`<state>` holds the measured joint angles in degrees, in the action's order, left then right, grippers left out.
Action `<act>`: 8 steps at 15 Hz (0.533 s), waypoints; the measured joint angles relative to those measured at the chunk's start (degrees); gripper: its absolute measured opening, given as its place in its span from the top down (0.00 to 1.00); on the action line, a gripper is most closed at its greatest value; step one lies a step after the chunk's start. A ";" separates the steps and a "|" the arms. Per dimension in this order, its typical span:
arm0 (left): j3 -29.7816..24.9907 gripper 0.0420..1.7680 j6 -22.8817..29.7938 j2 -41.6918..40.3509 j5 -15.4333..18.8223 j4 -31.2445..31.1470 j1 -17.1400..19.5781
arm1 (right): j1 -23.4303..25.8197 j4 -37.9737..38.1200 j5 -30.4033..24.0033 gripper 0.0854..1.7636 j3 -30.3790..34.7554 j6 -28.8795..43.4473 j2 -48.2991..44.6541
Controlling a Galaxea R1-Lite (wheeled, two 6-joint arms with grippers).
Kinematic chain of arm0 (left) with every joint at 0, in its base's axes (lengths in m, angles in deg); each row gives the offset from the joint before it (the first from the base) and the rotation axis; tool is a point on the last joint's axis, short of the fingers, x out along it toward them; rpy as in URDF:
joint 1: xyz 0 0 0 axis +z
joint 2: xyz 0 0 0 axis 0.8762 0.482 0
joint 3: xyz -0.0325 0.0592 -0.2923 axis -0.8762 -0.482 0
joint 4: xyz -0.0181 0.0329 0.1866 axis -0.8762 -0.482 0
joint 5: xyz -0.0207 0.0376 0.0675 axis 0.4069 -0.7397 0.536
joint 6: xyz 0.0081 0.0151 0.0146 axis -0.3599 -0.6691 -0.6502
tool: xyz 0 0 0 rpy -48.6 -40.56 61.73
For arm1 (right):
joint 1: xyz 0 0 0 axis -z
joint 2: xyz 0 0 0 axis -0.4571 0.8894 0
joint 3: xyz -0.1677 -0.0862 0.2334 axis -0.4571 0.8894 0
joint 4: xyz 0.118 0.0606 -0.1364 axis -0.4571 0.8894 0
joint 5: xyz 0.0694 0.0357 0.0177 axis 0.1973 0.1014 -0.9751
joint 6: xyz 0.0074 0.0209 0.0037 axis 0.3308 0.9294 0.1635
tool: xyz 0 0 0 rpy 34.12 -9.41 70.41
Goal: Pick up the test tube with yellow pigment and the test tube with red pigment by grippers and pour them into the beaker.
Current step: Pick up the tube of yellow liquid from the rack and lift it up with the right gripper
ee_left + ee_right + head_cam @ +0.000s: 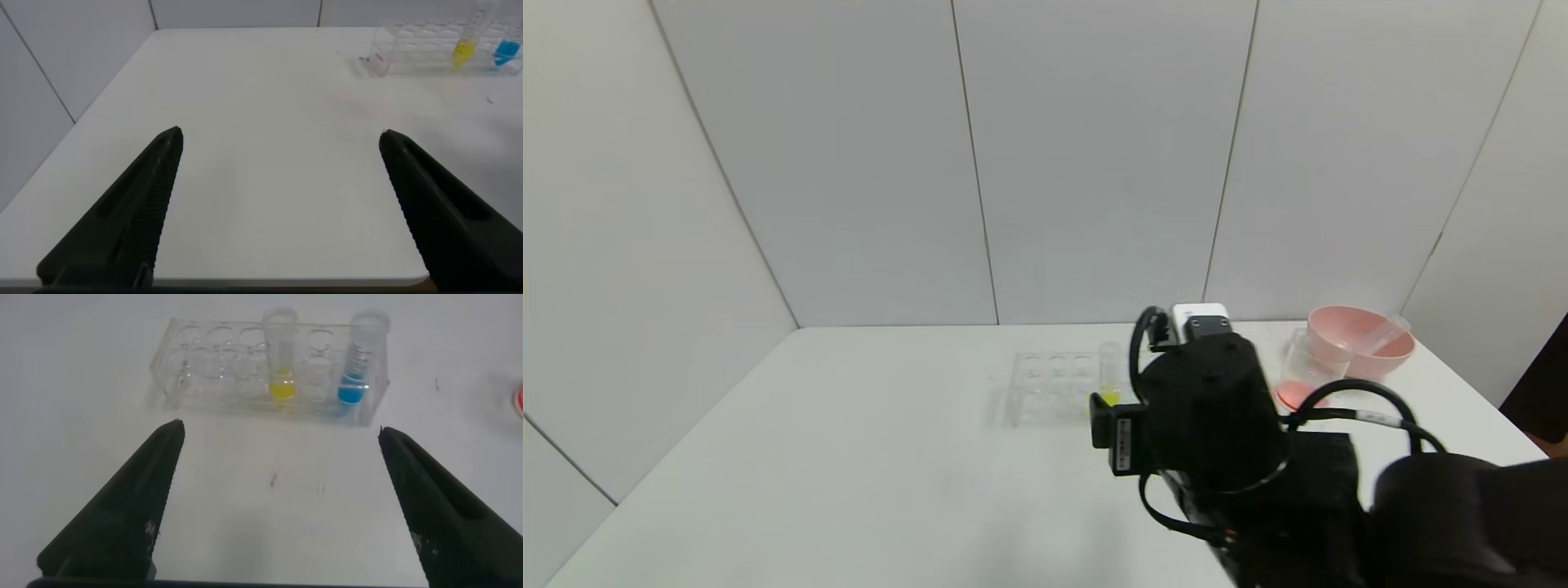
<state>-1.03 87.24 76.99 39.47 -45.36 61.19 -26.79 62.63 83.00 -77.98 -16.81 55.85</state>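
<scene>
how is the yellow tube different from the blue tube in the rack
The yellow tube holds yellow liquid at its tip; the blue tube holds blue. The yellow tube stands nearer the middle of the rack; the blue tube stands at one end. Printed marks show on both tubes. Both are clear, upright, and filled only at the bottom.

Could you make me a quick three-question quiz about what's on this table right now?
1. True or false: the yellow tube stands in the clear rack.
2. What colour sits at the bottom of the beaker? A) blue B) orange-red C) green
3. Is the right pincer open or shut?

Key: 1 true. 2 B. 3 open, short of the rack, with nothing between its fingers.
</scene>
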 joint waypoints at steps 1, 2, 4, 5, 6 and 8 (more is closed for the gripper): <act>0.00 0.03 -0.02 0.00 0.00 0.00 0.00 | -0.11 0.02 0.02 0.04 -2.69 -0.13 2.80; 0.00 0.03 -0.02 0.00 0.00 -0.02 0.00 | -0.13 0.05 0.07 0.04 -5.79 -0.60 6.01; 0.00 0.03 -0.02 0.00 0.00 -0.02 0.00 | 0.41 0.16 0.02 0.04 -11.24 -2.82 11.40; 0.00 0.03 -0.02 0.00 0.00 -0.02 0.00 | 1.05 0.16 -0.04 0.04 -13.92 -4.22 13.82; 0.00 0.03 -0.02 0.00 0.00 -0.02 0.00 | 1.73 0.27 -0.11 0.04 -16.13 -5.25 15.79; 0.00 0.03 -0.02 0.00 0.02 -0.02 0.00 | 3.44 0.38 -0.66 0.04 -19.60 -6.66 19.15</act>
<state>-1.03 87.22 76.99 39.49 -45.38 61.19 -23.36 63.01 82.34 -97.58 -23.46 75.00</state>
